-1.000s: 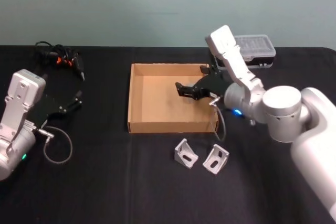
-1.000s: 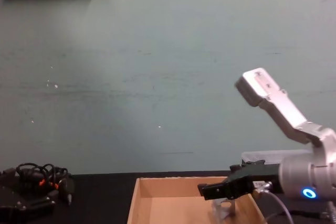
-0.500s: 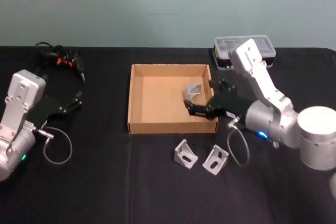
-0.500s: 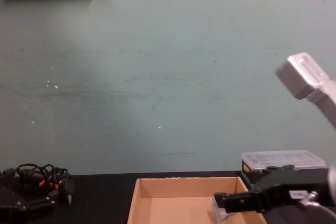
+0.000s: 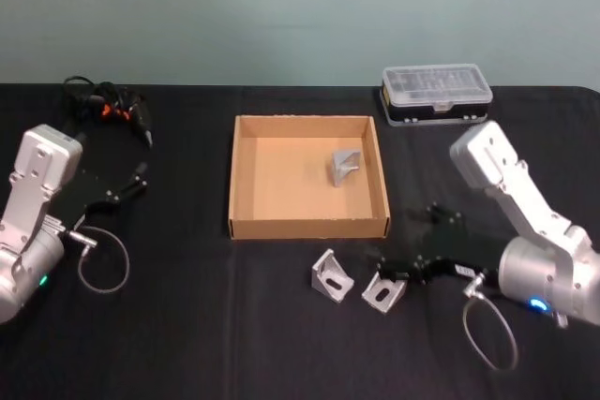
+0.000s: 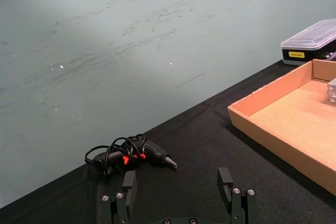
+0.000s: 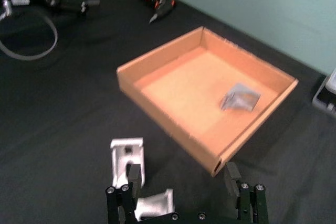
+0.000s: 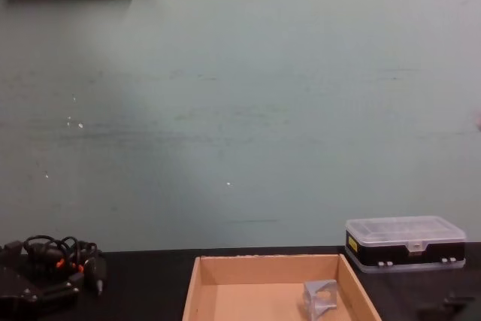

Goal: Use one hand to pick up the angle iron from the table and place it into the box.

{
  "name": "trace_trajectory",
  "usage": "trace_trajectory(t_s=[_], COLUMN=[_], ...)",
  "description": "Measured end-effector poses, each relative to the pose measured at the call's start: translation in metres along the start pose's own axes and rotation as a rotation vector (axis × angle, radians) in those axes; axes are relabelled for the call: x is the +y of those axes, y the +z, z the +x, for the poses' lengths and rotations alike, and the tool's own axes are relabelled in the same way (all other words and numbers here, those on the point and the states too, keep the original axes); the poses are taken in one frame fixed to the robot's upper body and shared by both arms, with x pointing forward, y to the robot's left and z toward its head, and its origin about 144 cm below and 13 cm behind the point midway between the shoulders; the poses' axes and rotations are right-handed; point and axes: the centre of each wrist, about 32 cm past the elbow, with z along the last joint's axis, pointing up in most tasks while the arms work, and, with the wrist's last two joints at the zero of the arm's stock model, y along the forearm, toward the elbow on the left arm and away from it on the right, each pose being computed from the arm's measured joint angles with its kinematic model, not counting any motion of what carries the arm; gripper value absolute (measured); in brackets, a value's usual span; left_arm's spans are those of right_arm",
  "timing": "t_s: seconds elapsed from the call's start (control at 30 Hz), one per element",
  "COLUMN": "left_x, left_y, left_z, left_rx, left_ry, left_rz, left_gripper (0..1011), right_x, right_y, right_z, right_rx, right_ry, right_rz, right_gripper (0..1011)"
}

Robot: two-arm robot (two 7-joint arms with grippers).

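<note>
angle iron [image 5: 385, 288] at lower centre lay on the desk [image 5: 206, 334], just beside the spread right claw [image 5: 398, 269]; straddling it squarely before closing seemed wise. parked left claw [image 5: 131, 185] was spread too.

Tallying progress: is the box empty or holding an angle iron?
Holding one: a single angle iron lies inside the box, in its right half. Two others sit on the table outside.

Box [image 5: 307, 228] mid-bench [image 5: 187, 325]; one angle iron [image 5: 344, 165] inside, right-rear. Two loose angle irons [image 5: 332, 274] [image 5: 385, 287] before box. Case [image 5: 437, 94] behind-right, cables [image 5: 105, 105] behind-left.
</note>
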Motion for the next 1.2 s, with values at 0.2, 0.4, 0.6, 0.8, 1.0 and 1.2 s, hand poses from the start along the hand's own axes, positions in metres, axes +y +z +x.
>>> trace_trajectory(t_s=[0.2, 0.4, 0.6, 0.8, 1.0, 1.2], left_x=[0.000, 0.000, 0.000, 0.000, 0.000, 0.000], left_y=[0.000, 0.000, 0.000, 0.000, 0.000, 0.000], left_z=[0.000, 0.000, 0.000, 0.000, 0.000, 0.000], left_rx=[0.000, 0.000, 0.000, 0.000, 0.000, 0.000], left_ry=[0.000, 0.000, 0.000, 0.000, 0.000, 0.000], left_rz=[0.000, 0.000, 0.000, 0.000, 0.000, 0.000], left_gripper=[1011, 1011, 1011, 1011, 1012, 1011], right_x=[-0.011, -0.011, -0.006, -0.001, 0.007, 0.013], right_y=[-0.005, -0.008, -0.008, -0.008, -0.009, -0.010], right_z=[-0.008, -0.014, -0.015, -0.013, -0.011, -0.011], right_rx=[0.003, 0.004, 0.006, 0.012, 0.029, 0.041], right_ry=[0.026, 0.046, 0.043, 0.024, 0.017, 0.010], right_rz=[-0.068, -0.120, -0.137, -0.133, -0.133, -0.128], right_gripper=[1004, 1004, 1004, 1004, 1004, 1004])
